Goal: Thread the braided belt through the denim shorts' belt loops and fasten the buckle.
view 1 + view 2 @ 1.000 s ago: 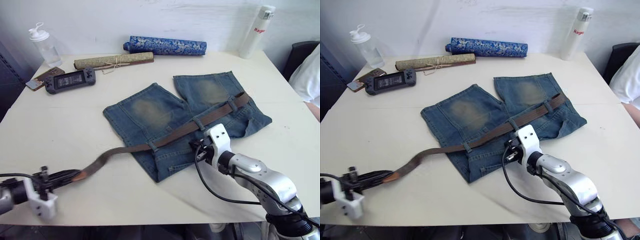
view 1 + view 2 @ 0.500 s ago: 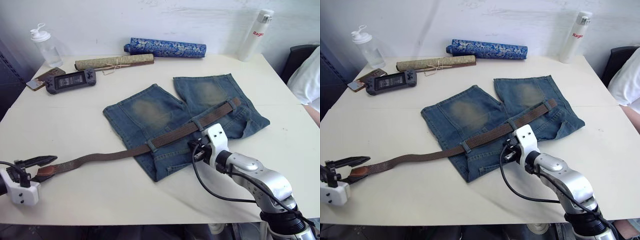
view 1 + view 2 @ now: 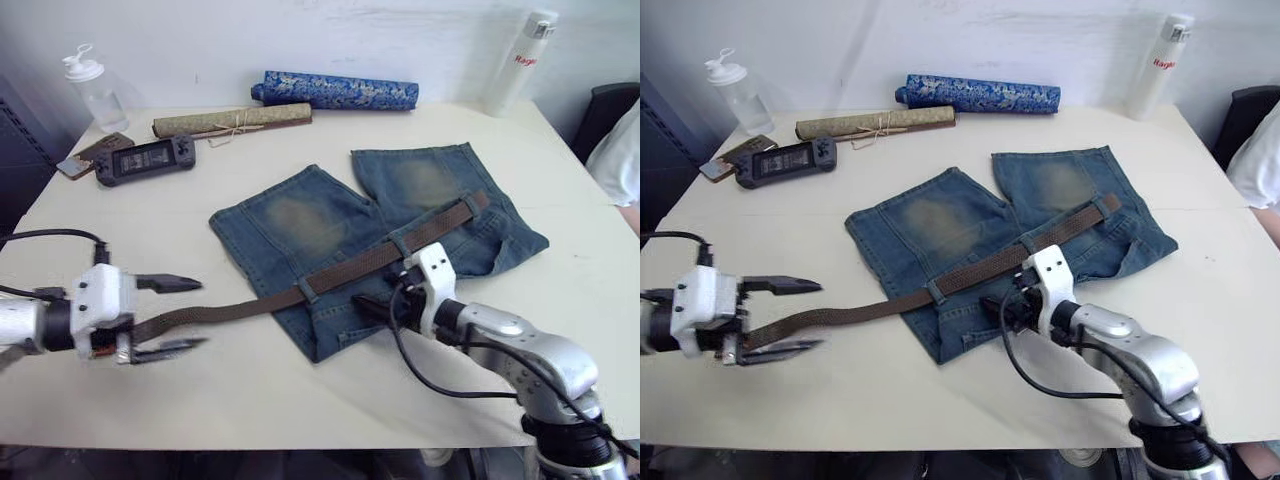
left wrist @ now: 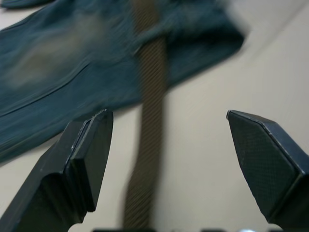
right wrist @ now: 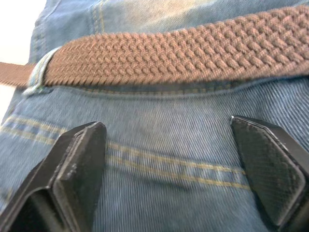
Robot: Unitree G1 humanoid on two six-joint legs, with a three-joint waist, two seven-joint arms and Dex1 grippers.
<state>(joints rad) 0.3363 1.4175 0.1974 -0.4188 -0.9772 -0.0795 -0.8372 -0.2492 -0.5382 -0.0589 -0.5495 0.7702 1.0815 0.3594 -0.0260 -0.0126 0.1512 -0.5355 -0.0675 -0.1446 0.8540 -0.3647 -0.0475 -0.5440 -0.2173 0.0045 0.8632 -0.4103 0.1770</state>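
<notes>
Denim shorts (image 3: 380,235), faded blue with paler worn patches on both legs, are lying flat on the pale tabletop (image 3: 150,230), waistband toward the robot. Woven dark-brown, the braided belt (image 3: 350,270) is running through the belt loops (image 3: 307,290); its long axis is slanting from the shorts' far right corner toward the near left, where the free end is trailing off the cloth onto the tabletop.

Half a second ago the left gripper (image 3: 165,315) was pinching the belt's tan tip at the tabletop's left edge. Now it is sitting closer in, its fingers (image 4: 87,159) spread wide and gripping nothing, the strap passing between them. The right gripper (image 3: 1002,312) is hovering over the waistband just below the belt, also gaping wide, fingers (image 5: 72,169) apart above the denim.
</notes>
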